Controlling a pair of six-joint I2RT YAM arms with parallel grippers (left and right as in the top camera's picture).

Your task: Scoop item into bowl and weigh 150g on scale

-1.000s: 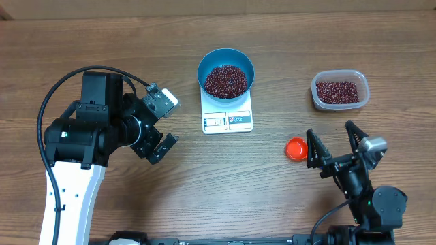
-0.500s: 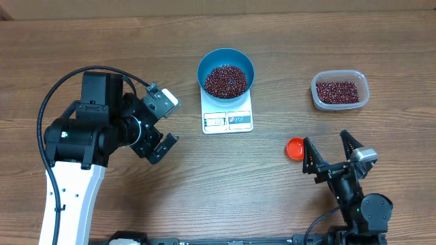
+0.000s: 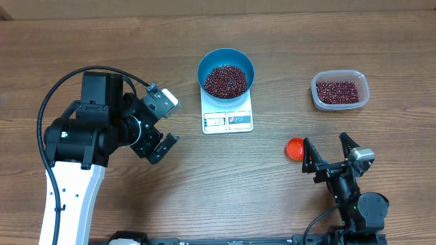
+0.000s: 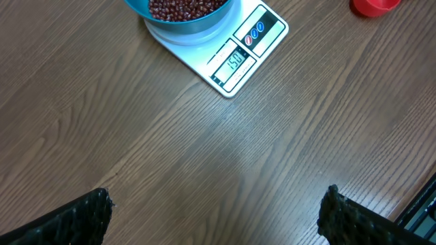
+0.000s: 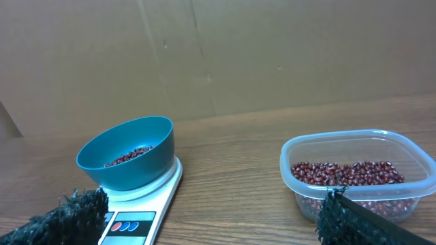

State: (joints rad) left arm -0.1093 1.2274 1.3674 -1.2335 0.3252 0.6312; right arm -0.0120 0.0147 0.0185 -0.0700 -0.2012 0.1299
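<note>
When viewed from overhead, shows the blue bowl (image 3: 203, 68) at upper centre of the frame, seated on the far half of the white scale (image 3: 228, 120) and holding a mound of dark red beans (image 3: 225, 80). Leaves the scale's near strip bare — display window and buttons toward the bottom of the frame. Reads 150 on that display in the left wrist view, near top centre, with the bowl cut off by the upper edge. Places a clear tub (image 3: 365, 95) at upper right, well apart from the scale, with a layer of the same beans across its floor. Puts a small red cup (image 3: 296, 148) right of centre and lower down on the table (image 3: 204, 190), just beside one jaw of the right gripper (image 3: 325, 138). Finds that gripper low at the bottom right, jaws spread wide and gripping nothing, pointing toward the top of the frame. Finds the left gripper (image 3: 172, 120) at middle left, jaws likewise spread wide and empty, well apart from the scale, aimed toward the right of the frame. Frames only wood grain between those jaws in the left wrist view. Catches, in the right wrist view, bowl and scale at lower left, tub at lower right, a brown cardboard wall (image 5: 272, 54) behind — dark jaw tips at the two bottom corners, touching nothing.
</note>
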